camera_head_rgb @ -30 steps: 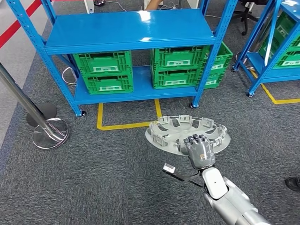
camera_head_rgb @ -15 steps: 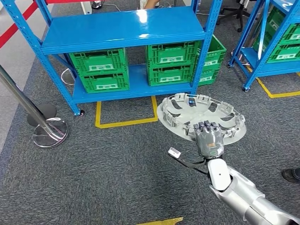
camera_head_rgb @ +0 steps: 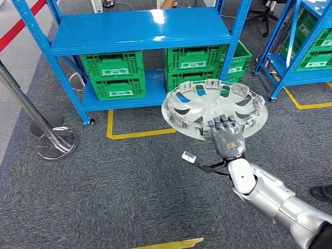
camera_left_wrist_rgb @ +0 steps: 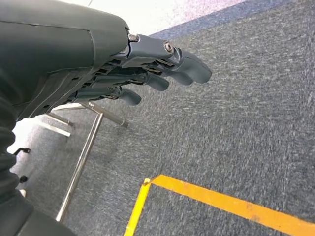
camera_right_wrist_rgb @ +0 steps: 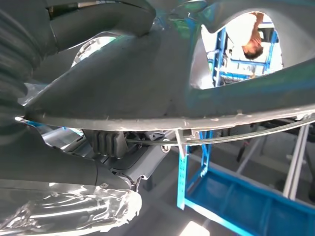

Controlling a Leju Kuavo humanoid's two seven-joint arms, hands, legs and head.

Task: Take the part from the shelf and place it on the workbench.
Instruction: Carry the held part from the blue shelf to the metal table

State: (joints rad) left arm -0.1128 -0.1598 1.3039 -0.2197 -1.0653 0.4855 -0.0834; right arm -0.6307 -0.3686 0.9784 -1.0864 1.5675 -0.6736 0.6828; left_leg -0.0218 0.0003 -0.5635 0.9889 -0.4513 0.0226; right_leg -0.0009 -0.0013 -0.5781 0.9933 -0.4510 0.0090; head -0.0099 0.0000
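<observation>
gripping a round, spoked grey plastic wheel cover (camera_head_rgb: pixel 213 106) by its rim, right hand (camera_head_rgb: pixel 227 139) fingers (camera_head_rgb: pixel 221 121) curled tight

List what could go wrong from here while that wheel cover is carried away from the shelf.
1. The right hand grips the grey wheel cover at one edge only, so most of the disc overhangs; it may tip or slip from the fingers.
2. The cover hangs close to the blue shelf post and the green crates; a swing could knock them.
3. The left hand hangs over the carpet holding nothing, so nothing backs up a slip.
</observation>
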